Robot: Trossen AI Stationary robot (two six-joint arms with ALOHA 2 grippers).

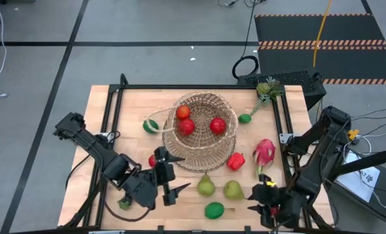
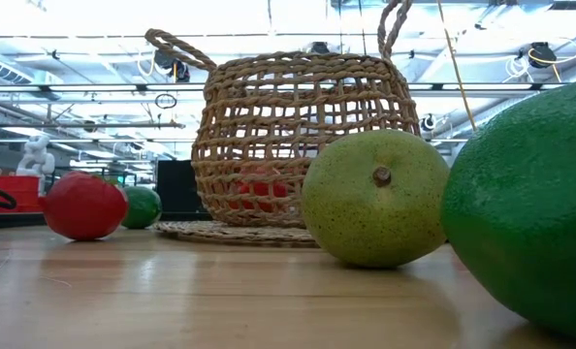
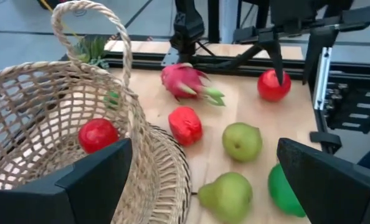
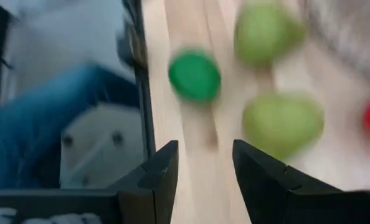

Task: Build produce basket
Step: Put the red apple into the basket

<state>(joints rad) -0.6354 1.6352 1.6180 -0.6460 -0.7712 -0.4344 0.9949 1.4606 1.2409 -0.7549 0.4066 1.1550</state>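
Step in hand: filling of the basket [image 1: 203, 133] is part done; three red round fruits [image 1: 218, 125] lie inside it, the rest of the produce lies on the table [image 1: 108, 114].
Basket position: mid-table, upright, mouth facing up; its arched handle [image 3: 88, 31] rises above the rim.
Left tool [image 1: 170, 179]: near edge of the table, just beside the basket, fingers spread wide, holding nothing.
Right tool [image 1: 266, 209]: near edge, well apart from the basket, fingers narrowly parted with nothing between them.
Nearest candidates: two green pears [image 1: 206, 186] and a lime [image 1: 214, 210], between the two tools.
Pear axis: the pear [image 3: 228, 194] closest to the basket lies on its side, long axis along the table; stem points toward the basket.
Next move, judged: lower one tool over a pear, fingers straddling its short width, then close.
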